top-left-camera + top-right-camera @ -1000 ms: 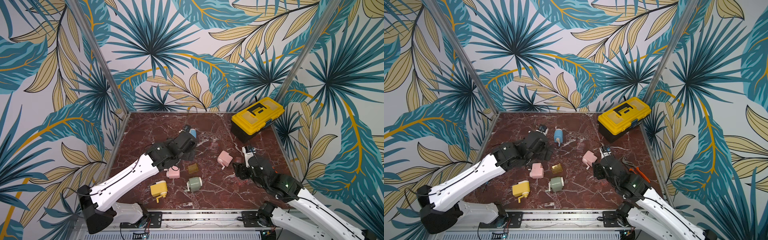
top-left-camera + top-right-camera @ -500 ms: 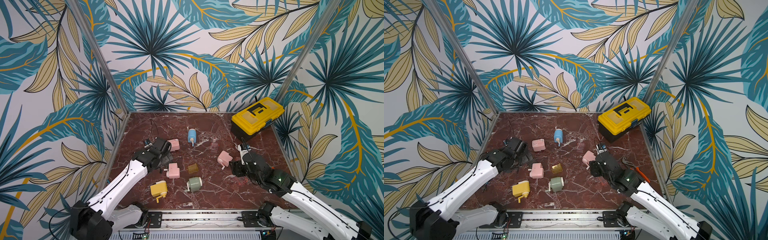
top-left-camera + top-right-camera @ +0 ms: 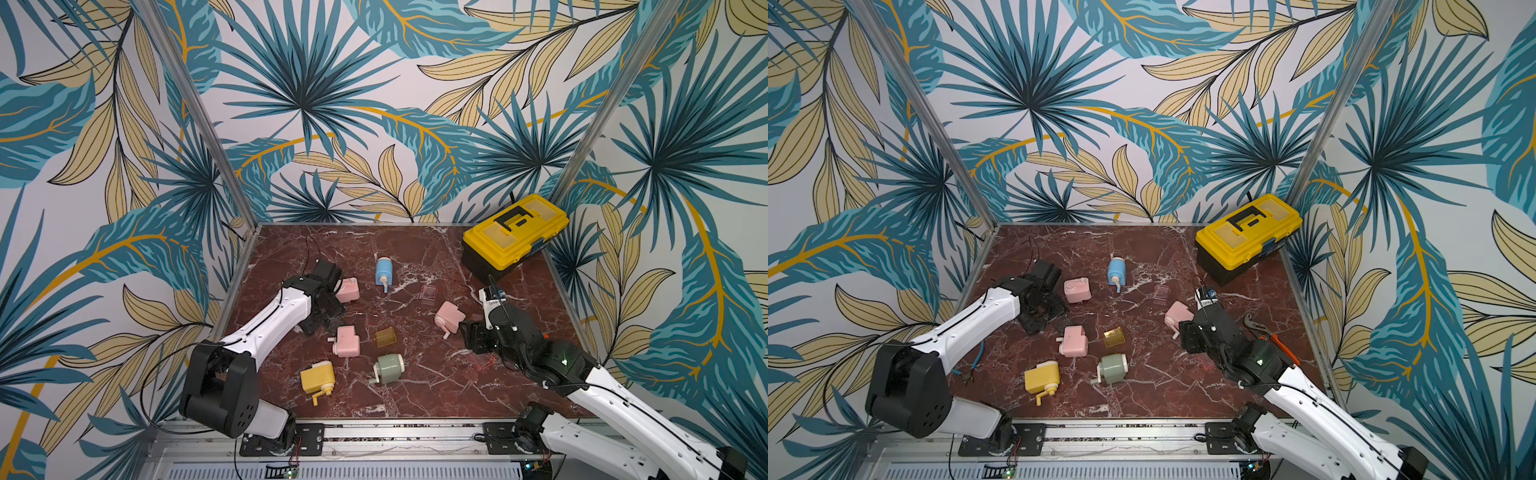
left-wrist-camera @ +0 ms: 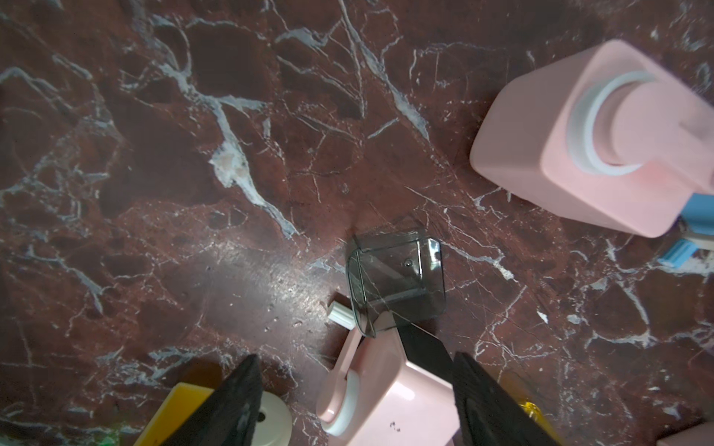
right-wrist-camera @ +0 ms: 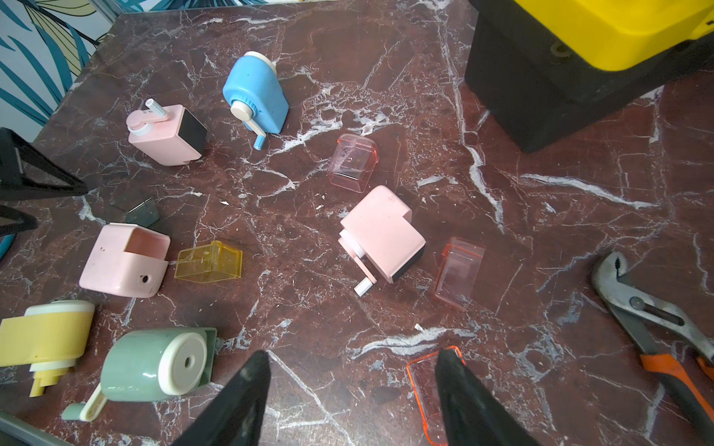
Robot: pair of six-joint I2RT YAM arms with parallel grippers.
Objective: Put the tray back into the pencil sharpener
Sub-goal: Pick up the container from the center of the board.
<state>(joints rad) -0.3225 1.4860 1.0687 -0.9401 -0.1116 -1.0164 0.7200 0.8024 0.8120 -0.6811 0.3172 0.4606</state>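
Smoky clear tray [image 4: 394, 282] empty beside pink sharpener [image 5: 123, 262], its slot vacant, left hand [image 4: 355, 359] and right hand [image 5: 354, 352] spread, empty.

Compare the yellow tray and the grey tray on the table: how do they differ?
The yellow tray is clear amber; the grey tray is smoky dark. The grey tray lies just ahead of the left gripper; the yellow tray lies beside the pink sharpener with the open slot. Both are see-through and empty.

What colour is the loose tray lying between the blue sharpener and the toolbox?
Transparent pink tray; the right wrist view shows it best.
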